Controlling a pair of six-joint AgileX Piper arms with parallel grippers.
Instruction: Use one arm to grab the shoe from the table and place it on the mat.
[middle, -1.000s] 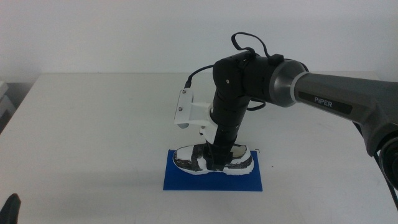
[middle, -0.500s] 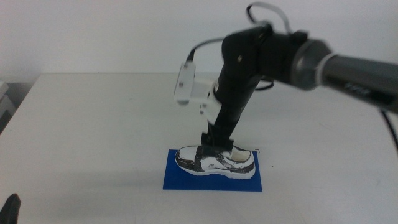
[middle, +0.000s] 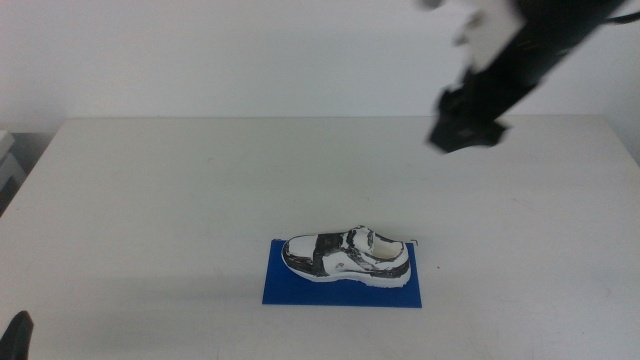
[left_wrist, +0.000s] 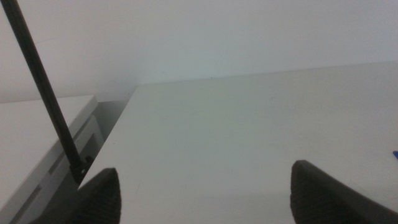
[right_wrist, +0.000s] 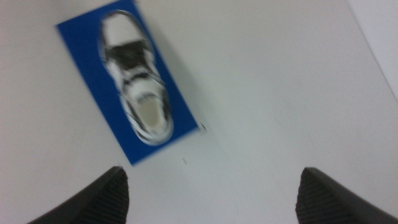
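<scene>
Item: small white sneaker with black mottled panels (middle: 347, 256). White sole, black strap bands across the upper, pale open collar at the heel end, rounded white toe cap. It sits upright on its sole, lengthwise along the flat deep-blue rectangular mat (middle: 290, 288), wholly within the mat's edges, with blue showing all round it. From my wrist camera the sneaker (right_wrist: 135, 93) is motion-blurred; the mottling reads only as dark patches.

Item: mat (right_wrist: 81, 37). Thin, plain, a little longer than the sneaker, lying flat on the plain white matte tabletop (middle: 160, 190).

Item: my right claw (middle: 468, 118). Raised high, well apart from the sneaker, which lies below me and off toward my left-hand partner's side. My two dark jaws stand wide apart, with nothing between them but bare table (right_wrist: 267, 106). In the overhead view I am a blurred dark shape with a white bracket above.

Item: left claw (middle: 18, 332). Only its dark tip shows at the near table edge, far from me; its jaws are likewise spread, over bare table (left_wrist: 249, 124).

Markings: no readable brand, label or lettering on sneaker, mat or table.
</scene>
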